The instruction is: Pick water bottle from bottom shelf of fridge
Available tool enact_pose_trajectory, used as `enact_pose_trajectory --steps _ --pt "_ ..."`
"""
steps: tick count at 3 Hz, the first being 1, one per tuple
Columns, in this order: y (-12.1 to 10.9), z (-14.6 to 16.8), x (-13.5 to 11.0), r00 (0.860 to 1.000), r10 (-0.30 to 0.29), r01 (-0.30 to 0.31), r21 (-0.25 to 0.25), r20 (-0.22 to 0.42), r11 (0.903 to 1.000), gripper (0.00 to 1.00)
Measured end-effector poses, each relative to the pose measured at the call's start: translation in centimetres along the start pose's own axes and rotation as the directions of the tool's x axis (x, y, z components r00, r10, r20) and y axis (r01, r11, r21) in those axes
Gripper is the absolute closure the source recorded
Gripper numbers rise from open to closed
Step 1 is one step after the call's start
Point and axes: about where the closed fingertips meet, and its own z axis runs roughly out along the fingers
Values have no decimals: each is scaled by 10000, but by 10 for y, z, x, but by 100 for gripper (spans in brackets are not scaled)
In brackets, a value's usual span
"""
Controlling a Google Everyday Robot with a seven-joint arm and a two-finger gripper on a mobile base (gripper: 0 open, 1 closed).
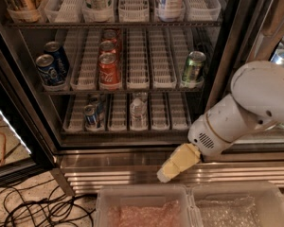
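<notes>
place: shop or canteen — glass-door display fridge (109, 163), racks of cans (109, 70) | end effector (164, 175) before its steel base

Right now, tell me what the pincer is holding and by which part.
Nothing. The pincer hangs empty before the fridge's steel base; the water bottle stands on the bottom shelf.
</notes>
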Motion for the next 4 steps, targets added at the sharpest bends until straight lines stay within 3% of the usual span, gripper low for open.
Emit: enact_pose_trajectory --steps 1,2,3,4 --pt "-9 37 8 9983 586 -580 626 -69 9964 0" --pt "-41 65 -2 9915 1191 -1262 1587 530 9792 0" --pt "-75 81 -15 9823 1517 -1748 2478 1097 9529 0" --pt "-75 81 -15 9823 1516 -1748 2478 1098 9529 0"
